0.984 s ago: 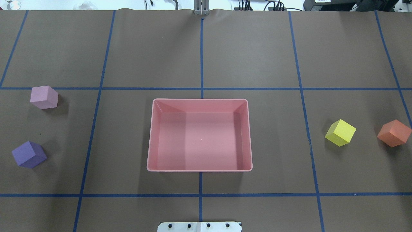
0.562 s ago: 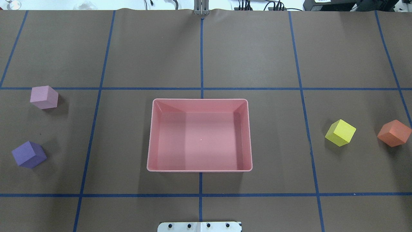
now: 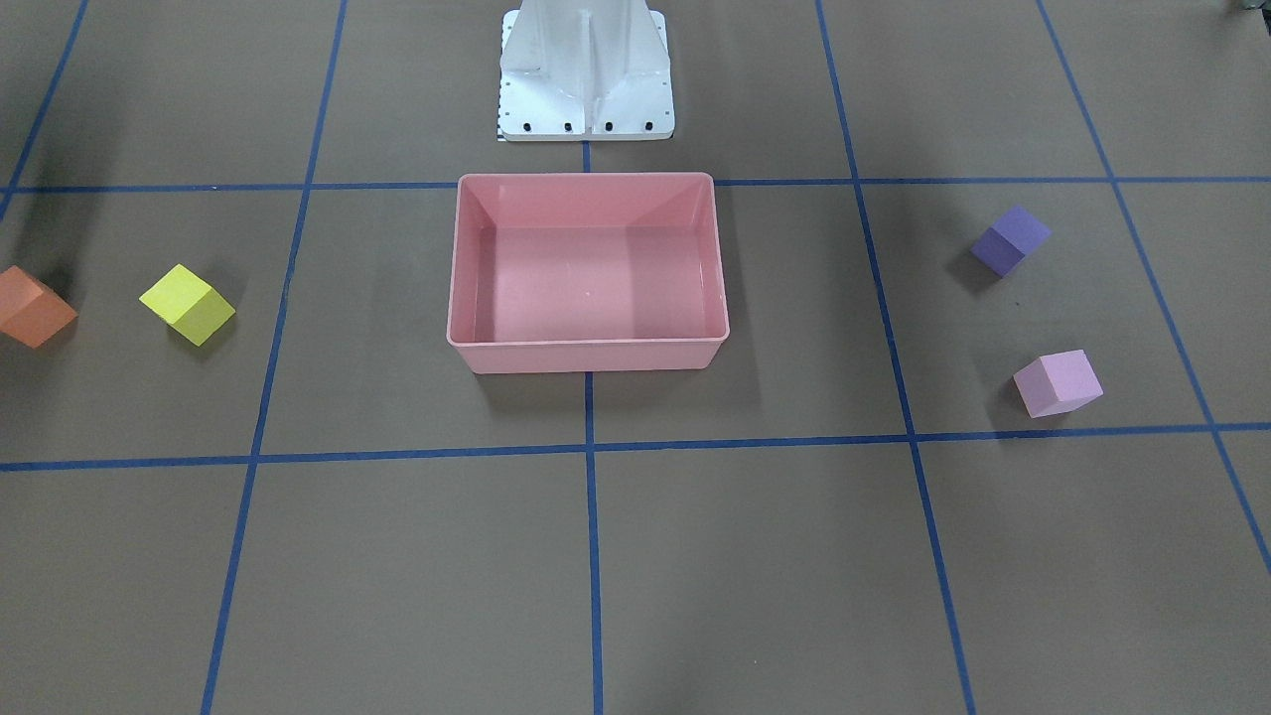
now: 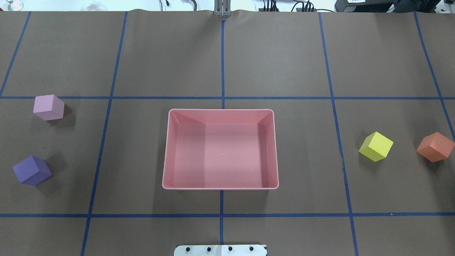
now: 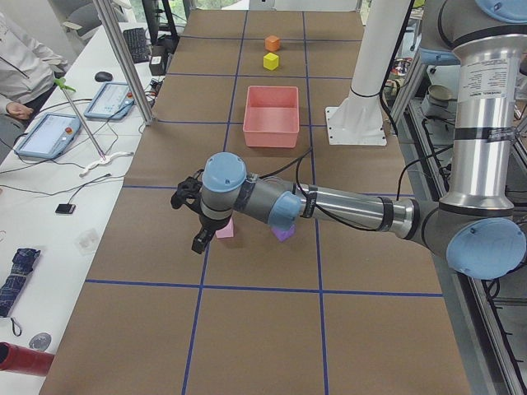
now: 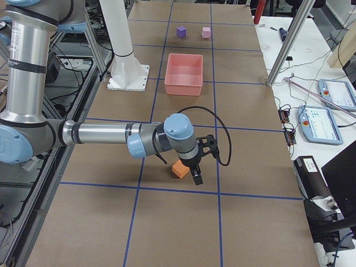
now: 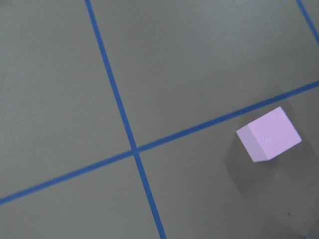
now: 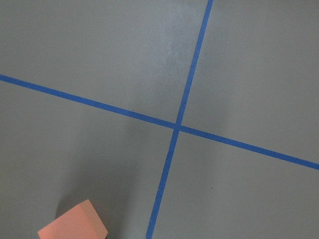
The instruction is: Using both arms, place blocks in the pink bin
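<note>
The pink bin (image 4: pixel 166 153) stands empty at the table's middle; it also shows in the front view (image 3: pixel 586 355). The light pink block (image 4: pixel 49 107) and the purple block (image 4: pixel 32 170) lie to its left. The yellow block (image 4: pixel 376 146) and the orange block (image 4: pixel 435 147) lie to its right. My left gripper (image 5: pixel 191 218) hovers by the light pink block (image 5: pixel 224 229), which shows in the left wrist view (image 7: pixel 269 135). My right gripper (image 6: pixel 206 161) hovers by the orange block (image 6: pixel 179 168), which shows in the right wrist view (image 8: pixel 75 224). Both grippers are open.
The white robot base (image 3: pixel 586 70) stands just in front of the bin. A side table with tablets (image 5: pixel 49 132) and slanted metal posts (image 5: pixel 123 58) runs along the table's far edge. A person (image 5: pixel 20 66) sits there.
</note>
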You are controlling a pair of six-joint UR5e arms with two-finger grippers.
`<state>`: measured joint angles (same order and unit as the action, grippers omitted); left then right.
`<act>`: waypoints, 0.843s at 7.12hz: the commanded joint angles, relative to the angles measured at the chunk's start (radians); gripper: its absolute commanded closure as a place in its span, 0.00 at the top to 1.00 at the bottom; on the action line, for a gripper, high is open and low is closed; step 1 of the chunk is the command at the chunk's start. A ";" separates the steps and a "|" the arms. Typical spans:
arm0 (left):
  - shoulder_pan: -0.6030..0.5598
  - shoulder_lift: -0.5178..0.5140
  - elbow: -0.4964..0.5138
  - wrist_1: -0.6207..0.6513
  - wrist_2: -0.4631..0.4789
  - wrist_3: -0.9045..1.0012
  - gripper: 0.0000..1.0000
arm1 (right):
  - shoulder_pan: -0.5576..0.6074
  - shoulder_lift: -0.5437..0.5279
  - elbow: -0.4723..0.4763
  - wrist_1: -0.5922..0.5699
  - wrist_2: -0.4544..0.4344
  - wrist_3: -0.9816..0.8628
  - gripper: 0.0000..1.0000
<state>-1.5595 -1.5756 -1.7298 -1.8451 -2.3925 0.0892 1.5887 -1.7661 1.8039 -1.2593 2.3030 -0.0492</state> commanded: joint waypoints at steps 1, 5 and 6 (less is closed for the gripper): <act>0.066 -0.043 0.027 -0.105 -0.001 -0.105 1.00 | 0.001 -0.010 -0.009 0.058 0.006 0.002 1.00; 0.362 -0.050 0.128 -0.326 0.172 -0.690 1.00 | 0.001 -0.015 -0.032 0.089 0.010 0.009 1.00; 0.460 -0.078 0.163 -0.389 0.284 -0.826 1.00 | 0.001 -0.016 -0.034 0.089 0.010 0.009 1.00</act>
<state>-1.2182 -1.6302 -1.6091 -2.1483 -2.2375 -0.5541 1.5892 -1.7817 1.7732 -1.1710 2.3130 -0.0401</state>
